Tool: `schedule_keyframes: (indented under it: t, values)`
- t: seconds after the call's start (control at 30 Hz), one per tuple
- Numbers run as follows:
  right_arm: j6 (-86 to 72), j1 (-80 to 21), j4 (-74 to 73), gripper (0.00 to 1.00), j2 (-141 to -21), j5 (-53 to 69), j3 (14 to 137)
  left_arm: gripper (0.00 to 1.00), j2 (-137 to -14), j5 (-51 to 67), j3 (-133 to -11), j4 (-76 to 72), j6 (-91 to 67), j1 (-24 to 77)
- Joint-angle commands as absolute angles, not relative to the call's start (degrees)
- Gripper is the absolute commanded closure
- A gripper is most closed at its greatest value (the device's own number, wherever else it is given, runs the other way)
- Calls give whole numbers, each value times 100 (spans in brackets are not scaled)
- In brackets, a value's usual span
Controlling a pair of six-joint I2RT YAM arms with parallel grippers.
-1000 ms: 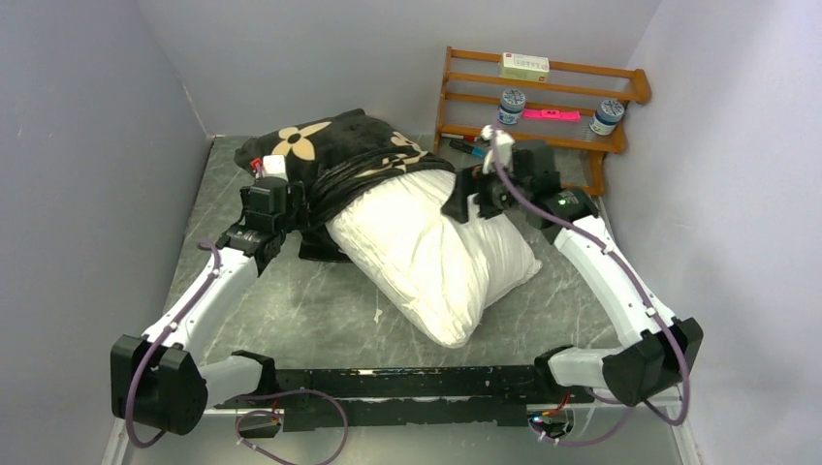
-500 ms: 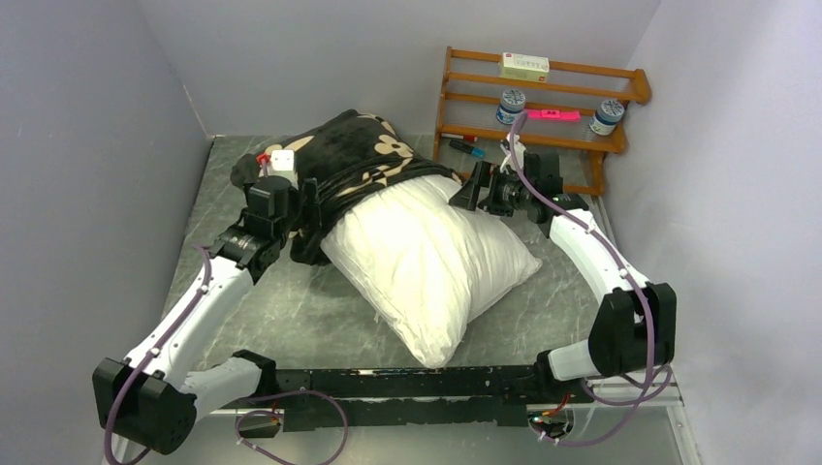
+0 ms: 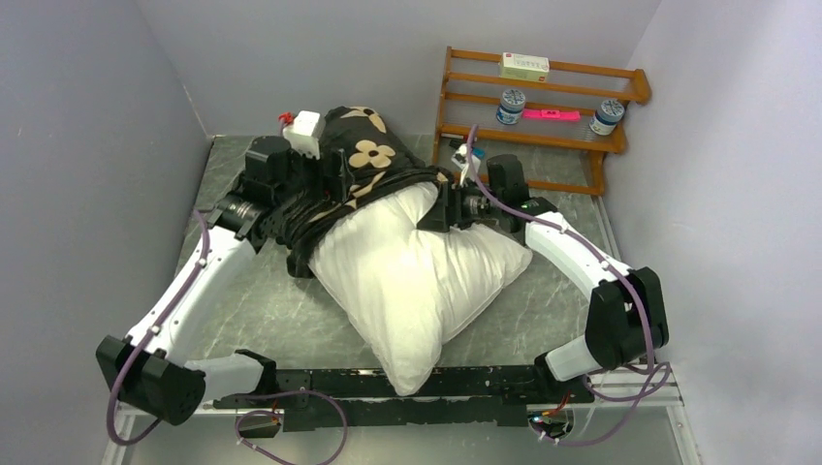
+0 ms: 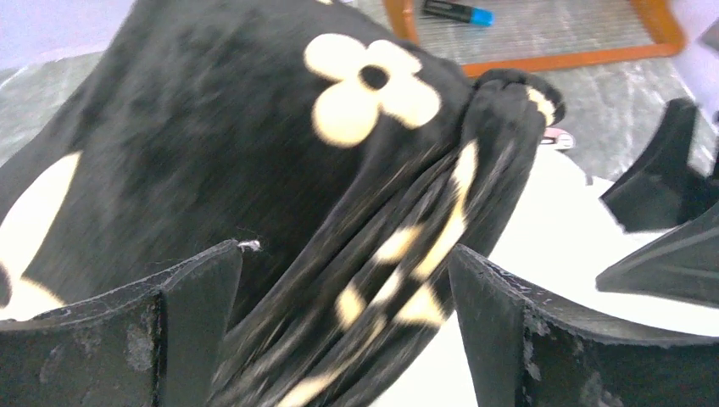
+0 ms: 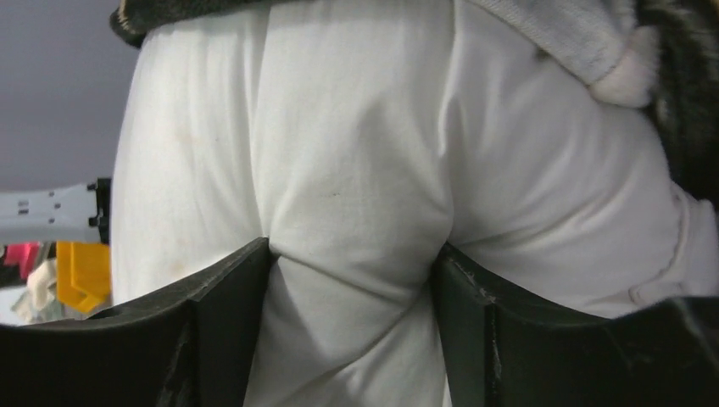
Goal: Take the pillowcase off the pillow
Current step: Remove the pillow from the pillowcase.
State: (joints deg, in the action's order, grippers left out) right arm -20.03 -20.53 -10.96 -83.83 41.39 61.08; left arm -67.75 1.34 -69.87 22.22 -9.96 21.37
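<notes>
The black pillowcase (image 3: 361,160) with tan flowers covers the far end of the white pillow (image 3: 417,276), which lies diagonally on the table. My left gripper (image 3: 325,189) is open at the bunched hem of the pillowcase (image 4: 212,153), which runs between its jaws (image 4: 346,271). My right gripper (image 3: 436,210) is closing on a pinched fold of the pillow (image 5: 356,127) just below the hem, its jaws (image 5: 352,263) pressed into the white fabric. Edges of the pillowcase show at the top left of the right wrist view (image 5: 169,10). The right gripper's fingers (image 4: 661,174) show in the left wrist view.
A wooden rack (image 3: 543,87) stands at the back right with two jars (image 3: 511,102), a white box (image 3: 523,66) and a pink item (image 3: 551,114). A blue marker (image 4: 458,12) lies on the table under it. Grey walls close in the marbled table (image 3: 281,300).
My left gripper has moved toward the back and up. My right gripper has come down leftward and is closing on the pillow. The pillow's near corner has shifted toward the arm bases.
</notes>
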Motion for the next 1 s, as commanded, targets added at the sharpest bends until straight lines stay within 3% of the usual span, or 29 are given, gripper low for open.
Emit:
schedule_keyframes:
  t: [0.0, 0.17, 0.3, 0.7, 0.97]
  values:
    - [-1616, -2806, -1335, 38, -8471, 4686, 6195, 4, -7329, 1031, -7723, 2345, -919, 2153]
    - [-1490, -3178, -1402, 79, -8256, 4372, 6336, 4, -8034, 1430, -8509, 2685, -701, 2145]
    - [-1485, -3343, -1415, 99, -8067, 4145, 6354, 7, -8373, 2003, -8905, 2831, -507, 2273]
    - [-1350, -3749, -1595, 100, -7887, 3614, 6552, 4, -9059, 872, -9288, 3098, 493, 3352]
    - [-1249, -3914, -1648, 100, -7455, 3475, 6397, 5, -9760, -208, -9707, 3074, 439, 3419]
